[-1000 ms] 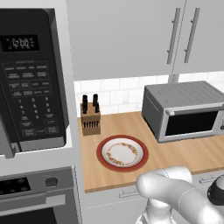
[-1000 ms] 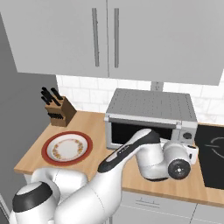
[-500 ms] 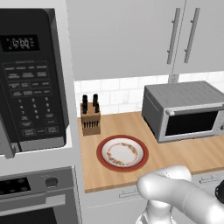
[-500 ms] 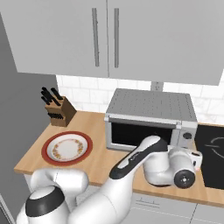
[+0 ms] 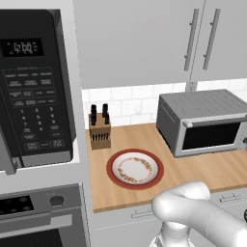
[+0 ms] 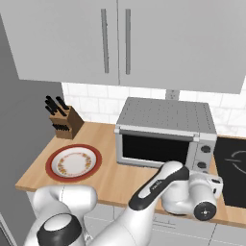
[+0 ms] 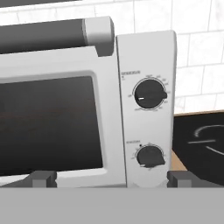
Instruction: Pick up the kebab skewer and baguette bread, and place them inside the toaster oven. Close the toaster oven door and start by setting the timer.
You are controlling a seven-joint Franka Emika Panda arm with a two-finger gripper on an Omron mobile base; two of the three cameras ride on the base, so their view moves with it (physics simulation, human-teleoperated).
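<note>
On the far left of the counter I see the knife block. Next to it is the red plate, and no food shows on it. I can't see the kebab skewer or the baguette bread anywhere, so I think they are already inside.

Going right, the toaster oven sits at the back of the counter. The toaster oven door is shut, with its bar handle up along the top edge.

Right of the door are two knobs, the upper knob and the lower knob. I think the lower one is the timer, but the words are too small to read.

My gripper is just in front of the oven, low on its right side. Its fingers are wide apart and hold nothing.

To do this well, I should line up the lower knob in the middle between the fingers, go straight in, pinch it softly, and then turn.
</note>
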